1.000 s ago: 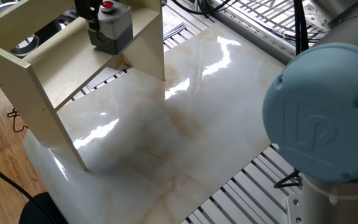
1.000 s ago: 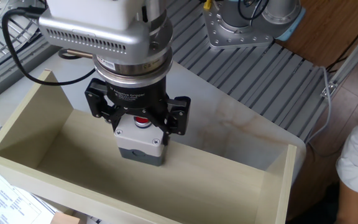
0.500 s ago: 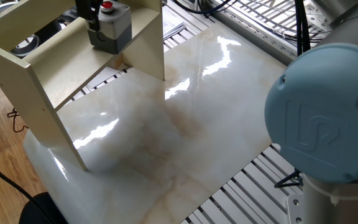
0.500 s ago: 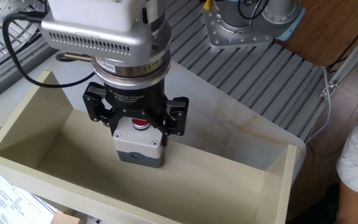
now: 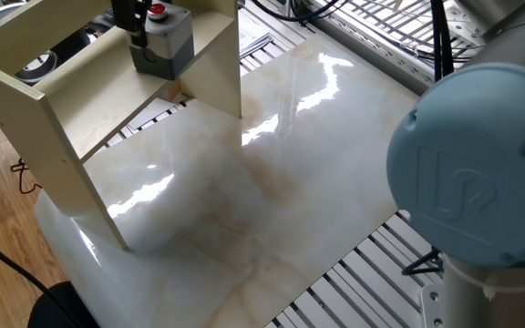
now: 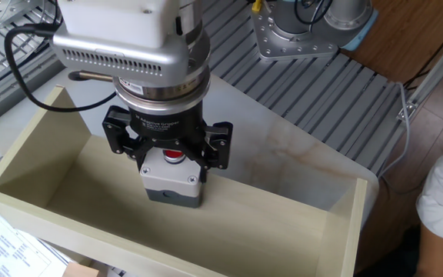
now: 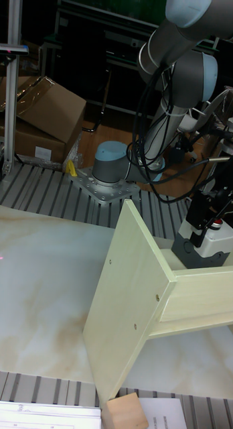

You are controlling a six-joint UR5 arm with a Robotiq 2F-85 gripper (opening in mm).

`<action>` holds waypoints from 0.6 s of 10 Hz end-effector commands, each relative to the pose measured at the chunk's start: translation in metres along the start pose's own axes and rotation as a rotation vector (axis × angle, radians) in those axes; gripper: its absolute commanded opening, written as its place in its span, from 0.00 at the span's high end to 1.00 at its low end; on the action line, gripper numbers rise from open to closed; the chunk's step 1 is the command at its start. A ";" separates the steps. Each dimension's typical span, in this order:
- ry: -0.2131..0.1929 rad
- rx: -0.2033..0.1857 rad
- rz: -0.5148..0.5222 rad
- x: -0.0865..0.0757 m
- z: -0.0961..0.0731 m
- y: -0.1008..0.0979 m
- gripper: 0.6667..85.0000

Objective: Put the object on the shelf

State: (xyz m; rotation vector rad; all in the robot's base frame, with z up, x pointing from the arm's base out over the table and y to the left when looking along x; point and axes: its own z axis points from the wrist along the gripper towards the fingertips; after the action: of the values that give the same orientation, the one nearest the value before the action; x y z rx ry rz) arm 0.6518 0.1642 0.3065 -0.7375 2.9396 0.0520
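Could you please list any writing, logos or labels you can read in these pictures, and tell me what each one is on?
Raised "UR" logo: on the blue round cap of the arm joint.
White lettering on the black collar of the end effector: there, but too small to read.
Printed sheets beside the shelf: text too blurred to read.
Button box: no readable text.

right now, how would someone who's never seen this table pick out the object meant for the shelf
Find the big cream shelf of flat boards standing on the marble table. On its board, between the fingers of the black gripper, sits the object, a small grey box. It is the only thing on the shelf, marked by a light top face and a round red button.
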 end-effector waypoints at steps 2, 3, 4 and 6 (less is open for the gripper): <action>-0.002 -0.021 -0.051 0.001 -0.005 0.000 0.11; -0.001 -0.018 -0.070 0.003 -0.007 -0.001 0.09; -0.009 -0.011 -0.088 0.001 -0.007 -0.003 0.04; 0.003 0.000 -0.102 0.007 -0.017 -0.005 0.00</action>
State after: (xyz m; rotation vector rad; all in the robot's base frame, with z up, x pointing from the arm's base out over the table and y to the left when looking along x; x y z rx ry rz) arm 0.6501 0.1580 0.3143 -0.8469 2.9114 0.0437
